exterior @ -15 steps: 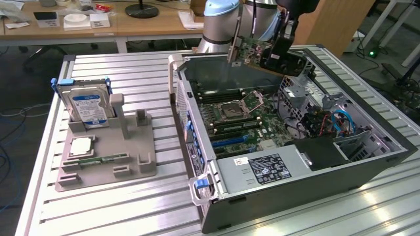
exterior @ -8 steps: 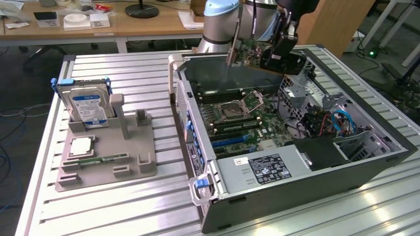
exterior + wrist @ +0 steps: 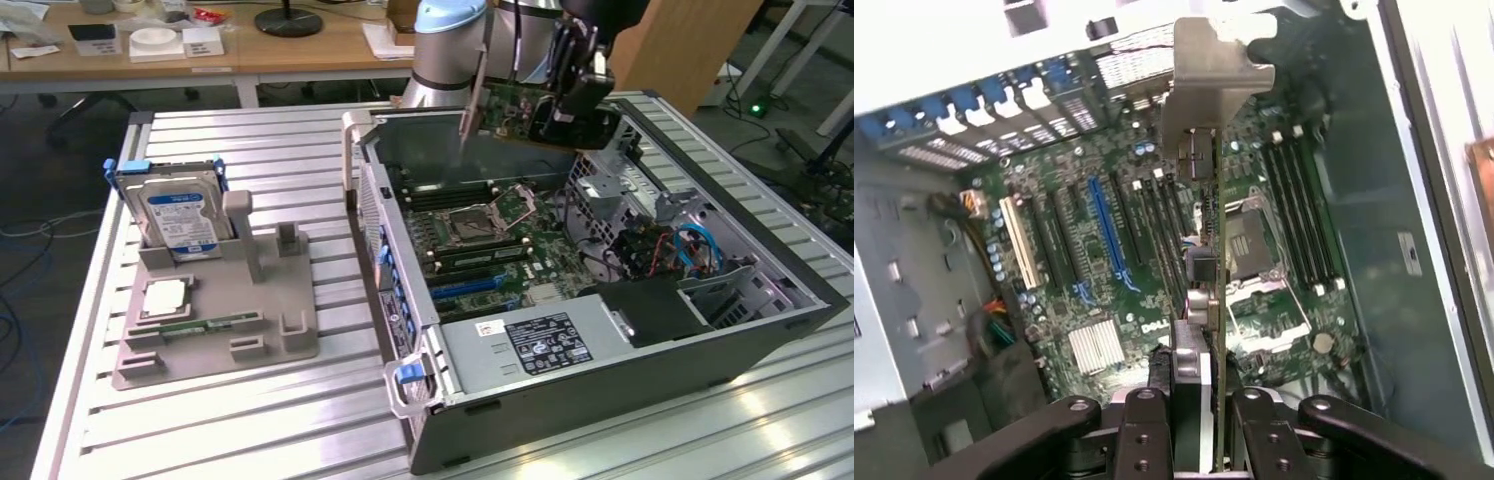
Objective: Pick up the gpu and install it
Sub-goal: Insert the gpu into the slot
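Note:
My gripper (image 3: 558, 112) hangs above the far end of the open computer case (image 3: 747, 345), shut on the gpu (image 3: 511, 105). The card stands on edge, with its green board showing and its silvery metal bracket (image 3: 473, 88) pointing toward the exterior view's left. In the wrist view the gpu (image 3: 1206, 300) appears edge-on between my black fingers (image 3: 1146, 425), its bracket (image 3: 1206, 85) farthest from the camera. It hovers over the motherboard (image 3: 1104, 290), apart from the blue expansion slot (image 3: 1109, 235) and the black slots beside it.
On the exterior view's left, a grey fixture (image 3: 274, 335) holds a hard drive (image 3: 180, 218), a processor chip (image 3: 163, 297) and a green memory stick (image 3: 211, 322). Inside the case are the processor socket (image 3: 483, 215), power supply (image 3: 541, 342) and cables (image 3: 694, 250). The case walls ring the board.

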